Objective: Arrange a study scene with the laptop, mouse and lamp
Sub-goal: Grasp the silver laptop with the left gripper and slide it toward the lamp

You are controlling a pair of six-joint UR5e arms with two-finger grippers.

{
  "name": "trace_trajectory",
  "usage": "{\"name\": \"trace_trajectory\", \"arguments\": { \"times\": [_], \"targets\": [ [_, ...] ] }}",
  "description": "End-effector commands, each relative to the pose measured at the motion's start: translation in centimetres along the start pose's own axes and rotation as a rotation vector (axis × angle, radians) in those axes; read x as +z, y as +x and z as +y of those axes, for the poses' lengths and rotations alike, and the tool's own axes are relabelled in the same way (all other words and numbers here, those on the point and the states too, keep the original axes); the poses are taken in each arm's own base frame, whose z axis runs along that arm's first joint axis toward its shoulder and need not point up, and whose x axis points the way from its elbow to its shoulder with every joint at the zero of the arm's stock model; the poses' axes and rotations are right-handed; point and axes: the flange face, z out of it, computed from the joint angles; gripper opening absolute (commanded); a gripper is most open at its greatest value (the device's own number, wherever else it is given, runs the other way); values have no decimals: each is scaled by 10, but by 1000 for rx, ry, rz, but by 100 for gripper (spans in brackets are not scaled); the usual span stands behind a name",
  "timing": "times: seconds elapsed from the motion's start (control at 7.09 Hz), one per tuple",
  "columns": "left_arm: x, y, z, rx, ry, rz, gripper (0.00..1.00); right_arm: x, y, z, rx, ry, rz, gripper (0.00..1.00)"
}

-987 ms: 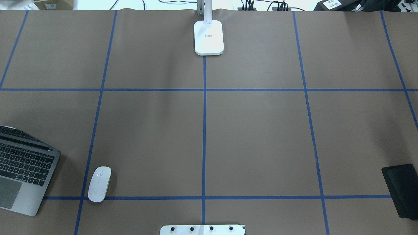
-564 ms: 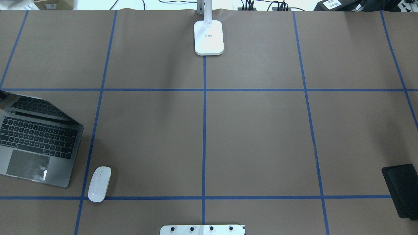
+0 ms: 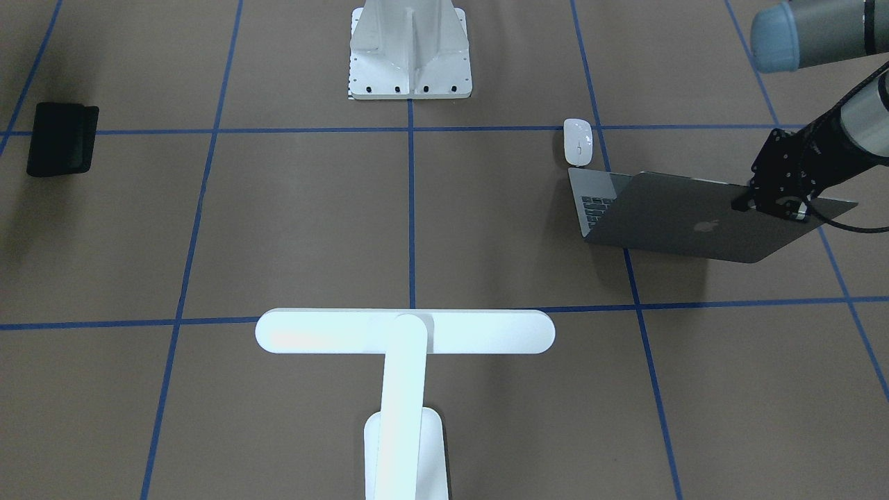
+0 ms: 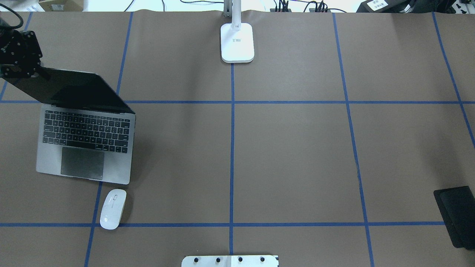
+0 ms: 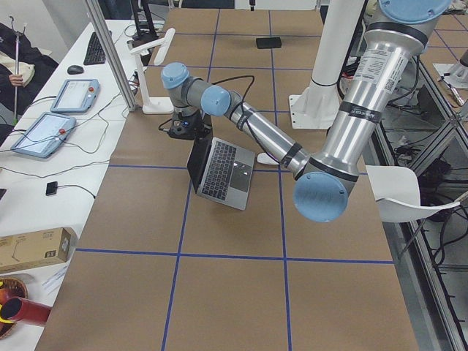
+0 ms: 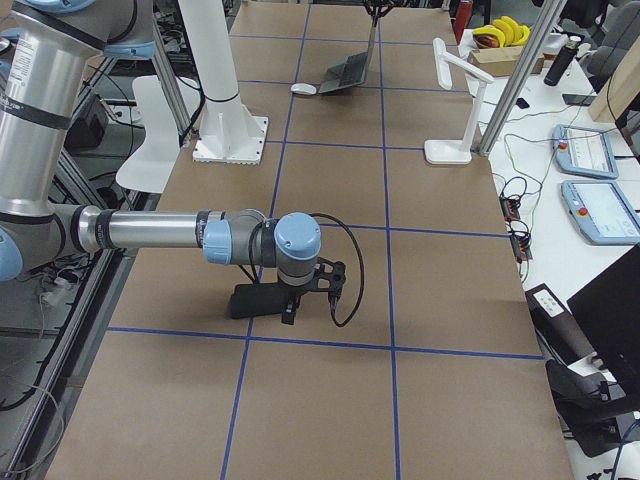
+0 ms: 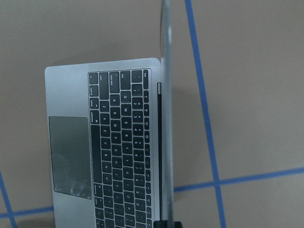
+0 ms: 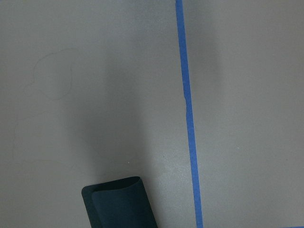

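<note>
My left end effector (image 3: pixel 771 207) is closed on the top edge of the laptop (image 4: pixel 85 148) lid, near its middle. In the left wrist view the lid runs edge-on straight down into the grip. The lid stands open, and the keyboard half hangs above the worktop (image 4: pixel 293 148) below the end effector, on the robot's side of it. The mouse (image 4: pixel 113 208) sits farther back toward the robot, just off the laptop's front corner and apart from it. The lamp (image 3: pixel 405 332) stands well off to the right of this end effector, at the operators' edge of the worktop. My right end effector (image 6: pixel 290 300) hangs low over a black mat (image 3: pixel 61 137). It is open.
</note>
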Motion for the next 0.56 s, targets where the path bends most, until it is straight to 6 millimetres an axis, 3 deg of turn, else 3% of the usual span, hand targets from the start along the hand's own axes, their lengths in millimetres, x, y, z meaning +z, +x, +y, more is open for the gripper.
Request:
{"name": "trace_trajectory", "arguments": {
  "times": [0.0,0.42],
  "targets": [
    [18,33,82,-33,-11,-19,0,-1,0,0,-3,2,6,100],
    [36,63,192,-71,-3,3,0,-1,1,1,0,2,7,100]
  ]
}}
